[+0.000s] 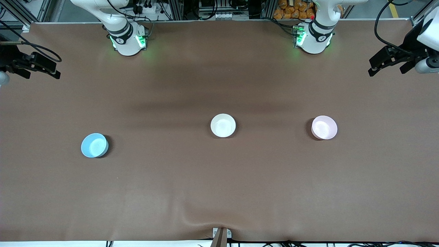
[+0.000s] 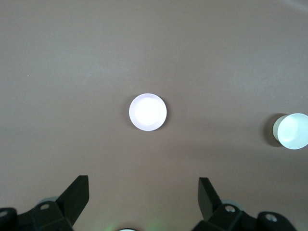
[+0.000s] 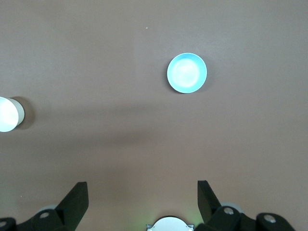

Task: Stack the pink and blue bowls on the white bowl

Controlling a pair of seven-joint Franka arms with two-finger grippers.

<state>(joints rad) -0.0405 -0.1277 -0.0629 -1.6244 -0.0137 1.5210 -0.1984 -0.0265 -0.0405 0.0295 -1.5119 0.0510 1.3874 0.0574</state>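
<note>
We judge the main risk to be a poor rim grasp: each bowl is smooth, round and shallow, so a finger landing off the rim could tip or skid the bowl across the brown table [image 1: 219,185]. A second risk is collision, because both arms must bring their bowls to the same central spot.

Nearest the front camera we see the blue bowl [image 1: 94,145], light sky blue, upright and empty, toward the right arm's end. Slightly farther stands the pink bowl [image 1: 324,127], pale and upright, toward the left arm's end. The white bowl [image 1: 223,125], creamy and empty, sits between them, well apart from both.

The left gripper [image 2: 143,190] hangs high over the pink bowl, fingers spread, holding nothing. The right gripper [image 3: 143,190] hangs high near the blue bowl, likewise spread and empty.
</note>
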